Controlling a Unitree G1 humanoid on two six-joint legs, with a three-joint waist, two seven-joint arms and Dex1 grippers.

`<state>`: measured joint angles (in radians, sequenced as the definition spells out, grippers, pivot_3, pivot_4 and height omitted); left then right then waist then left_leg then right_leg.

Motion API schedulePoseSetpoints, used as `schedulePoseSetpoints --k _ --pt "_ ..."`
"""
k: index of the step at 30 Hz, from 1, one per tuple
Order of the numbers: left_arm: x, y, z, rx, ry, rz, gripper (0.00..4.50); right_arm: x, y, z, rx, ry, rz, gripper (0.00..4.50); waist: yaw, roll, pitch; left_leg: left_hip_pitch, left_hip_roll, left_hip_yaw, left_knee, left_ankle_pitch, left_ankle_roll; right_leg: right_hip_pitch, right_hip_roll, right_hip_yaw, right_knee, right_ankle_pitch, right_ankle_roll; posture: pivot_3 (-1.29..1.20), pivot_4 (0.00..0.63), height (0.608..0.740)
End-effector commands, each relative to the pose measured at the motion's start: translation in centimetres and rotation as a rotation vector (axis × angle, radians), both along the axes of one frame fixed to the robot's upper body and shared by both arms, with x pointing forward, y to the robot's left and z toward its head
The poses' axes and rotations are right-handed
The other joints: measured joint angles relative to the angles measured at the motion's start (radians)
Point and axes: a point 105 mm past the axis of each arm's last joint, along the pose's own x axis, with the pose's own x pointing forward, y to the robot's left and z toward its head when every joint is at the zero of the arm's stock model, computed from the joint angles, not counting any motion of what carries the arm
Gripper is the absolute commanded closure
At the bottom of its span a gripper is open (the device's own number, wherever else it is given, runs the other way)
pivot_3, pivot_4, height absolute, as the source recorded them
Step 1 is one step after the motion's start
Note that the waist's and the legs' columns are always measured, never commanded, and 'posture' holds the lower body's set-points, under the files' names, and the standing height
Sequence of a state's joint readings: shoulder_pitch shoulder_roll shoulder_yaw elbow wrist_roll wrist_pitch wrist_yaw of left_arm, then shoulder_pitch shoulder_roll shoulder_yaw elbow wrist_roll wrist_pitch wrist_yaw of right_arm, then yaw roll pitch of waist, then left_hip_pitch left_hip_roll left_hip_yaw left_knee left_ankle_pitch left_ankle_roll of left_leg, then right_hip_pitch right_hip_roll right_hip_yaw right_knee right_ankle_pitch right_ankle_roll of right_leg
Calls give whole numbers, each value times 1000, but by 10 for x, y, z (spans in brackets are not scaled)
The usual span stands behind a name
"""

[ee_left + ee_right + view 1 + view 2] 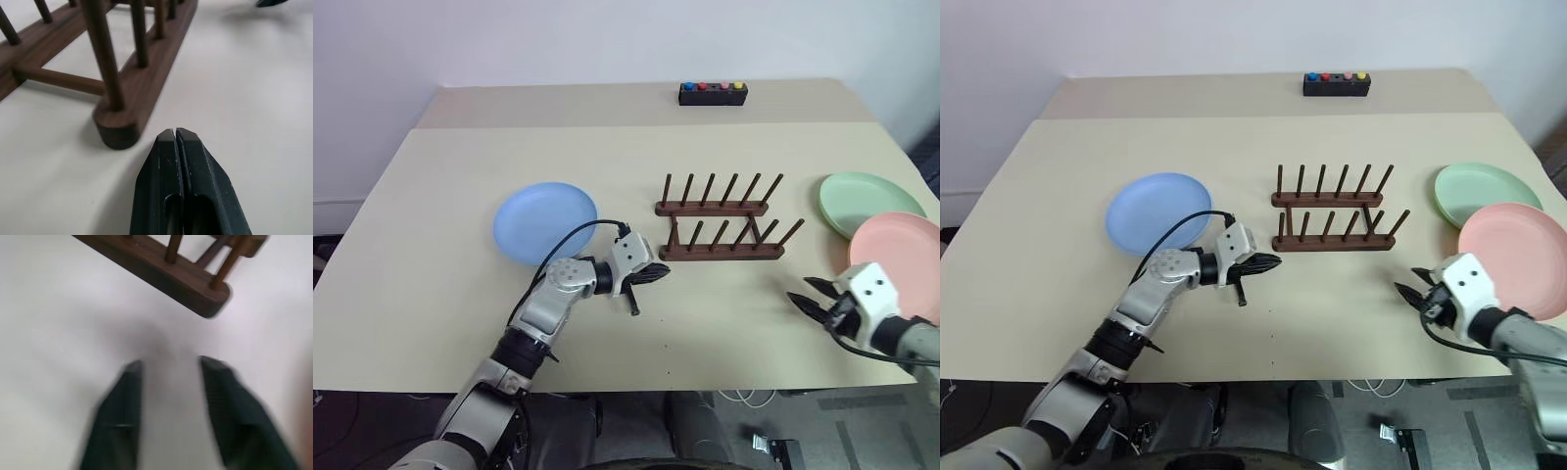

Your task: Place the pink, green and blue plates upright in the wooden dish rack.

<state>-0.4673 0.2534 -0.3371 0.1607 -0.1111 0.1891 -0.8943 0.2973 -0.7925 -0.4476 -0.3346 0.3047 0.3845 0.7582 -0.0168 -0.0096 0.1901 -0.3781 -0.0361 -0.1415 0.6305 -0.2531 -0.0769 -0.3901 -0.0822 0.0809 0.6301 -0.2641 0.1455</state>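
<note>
The wooden dish rack (720, 253) stands empty mid-table, its pegs upright. The blue plate (545, 222) lies flat to its left. To the right, the green plate (869, 201) lies flat with the pink plate (901, 245) overlapping its near edge. My left gripper (661, 271) is shut with nothing in it, low over the table just short of the rack's near left end (117, 132). My right gripper (811, 296) is open and holds nothing; it hovers over bare table beside the pink plate's left edge, facing the rack's near right end (210, 301).
A small black box with coloured buttons (713, 93) sits at the table's far edge. The table's front edge (636, 377) runs well behind both grippers. Bare tabletop lies between the rack and the front edge.
</note>
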Motion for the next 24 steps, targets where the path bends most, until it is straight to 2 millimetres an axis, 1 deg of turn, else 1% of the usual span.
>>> schedulePoseSetpoints --k 1,2,5,8,9,12,15,17,19,24 --pt "-15 15 27 -75 -43 -76 4500 -6 -11 36 -73 -85 -62 843 0 0 0 0 0 0 0 0 0 0 0 0 0 0 0 0 150 740" --pt "-20 20 29 -76 -41 -89 4500 -9 -14 40 -98 -93 -79 418 2 0 0 0 0 0 0 0 0 0 0 0 0 0 0 0 150 740" --pt "-27 33 30 -60 -34 -96 4500 -12 -25 43 -134 -103 -168 418 4 0 0 0 0 0 0 0 0 1 0 0 -1 -1 -1 0 150 740" --pt "-31 39 28 -42 -23 -99 4500 -14 -40 34 -172 -72 -266 418 7 0 0 0 0 0 1 0 0 1 0 0 -1 -2 -4 0 150 740" --pt "-32 39 28 -40 -21 -101 4500 -14 -41 32 -174 -63 -278 418 8 0 0 -1 0 0 1 0 0 1 0 0 -1 -2 -4 0 150 740" --pt "-41 36 33 -49 -18 -155 4500 -9 -55 16 -176 -15 -368 418 5 -1 1 -1 0 0 1 0 0 0 0 0 -1 -2 -4 0 150 740" --pt "-44 34 37 -56 -25 -170 4500 -6 -60 7 -182 6 -398 418 3 0 0 -1 0 1 0 0 0 0 0 0 -1 -2 -4 0 150 740" --pt "-46 32 41 -75 -26 -180 4500 -4 -58 3 -177 9 -397 957 4 0 0 -1 0 0 -1 0 0 -1 0 0 -1 -2 -4 0 150 740" --pt "-49 31 44 -90 -24 -196 4500 -3 -57 -1 -174 13 -398 1682 3 0 0 -1 0 0 0 0 0 -1 0 0 -1 -2 -4 0 150 740" --pt "-51 31 39 -78 -10 -193 4500 -1 -59 -4 -192 8 -409 4334 3 0 0 -2 0 0 0 0 0 -1 0 0 -1 -2 -4 0 150 740"
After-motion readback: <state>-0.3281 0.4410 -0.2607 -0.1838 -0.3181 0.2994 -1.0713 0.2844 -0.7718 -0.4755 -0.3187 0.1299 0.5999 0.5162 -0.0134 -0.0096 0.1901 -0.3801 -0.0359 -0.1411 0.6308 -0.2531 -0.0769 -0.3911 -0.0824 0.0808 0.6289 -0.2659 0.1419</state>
